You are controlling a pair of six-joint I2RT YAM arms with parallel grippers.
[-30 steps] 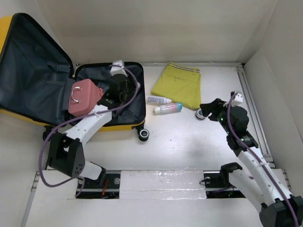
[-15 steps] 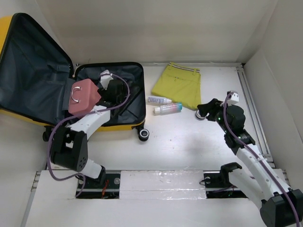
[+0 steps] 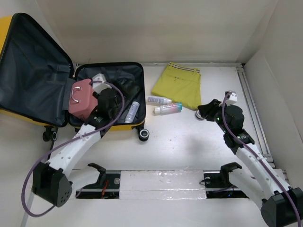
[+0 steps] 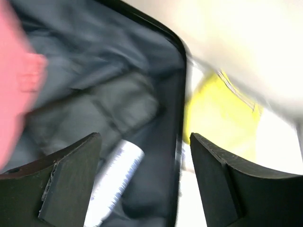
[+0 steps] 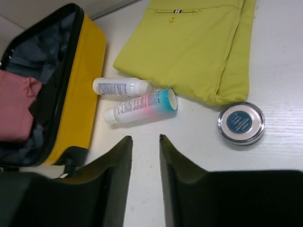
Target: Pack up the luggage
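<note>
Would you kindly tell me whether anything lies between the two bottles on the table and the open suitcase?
Nothing visible does: only table lies between the bottles and the suitcase; the garment and tin lie on their far side.

Materials / finish rundown

Luggage (image 5: 87, 80): glossy yellow hard shell, looks plastic. Its lining (image 3: 33, 71) is dark grey matt cloth, creased. Pink case (image 3: 81, 98): matt (material unclear). Bottle on the lining (image 3: 131, 112), white bottle (image 5: 122, 87) and pink-to-teal tube (image 5: 142, 106): smooth plastic, slight sheen. Round tin (image 5: 241, 122): shiny metal rim, duller blue lid face. Yellow-green garment (image 5: 189, 42): matt woven cloth with stitched seams. Tabletop (image 3: 189, 142): white, smooth, matt. Left claw (image 4: 143, 142) and right claw (image 5: 145, 142): both matt black, plastic-looking.
</note>
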